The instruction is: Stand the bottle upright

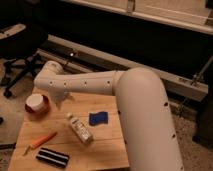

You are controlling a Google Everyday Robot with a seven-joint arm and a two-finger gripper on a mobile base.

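The bottle [80, 128] is small, slim and whitish with a white cap. It lies on its side near the middle of the wooden table [107, 145], cap end pointing to the back left. My white arm [90, 85] reaches across from the right. My gripper [61, 97] hangs below the arm's end over the table's back left part, above and to the left of the bottle and apart from it. The arm mostly hides it.
A blue sponge [98, 118] lies just right of the bottle. A red and white bowl [36, 104] stands at the table's left back. An orange carrot [42, 140] and a black-and-white striped block [52, 157] lie front left. An office chair [20, 60] stands at far left.
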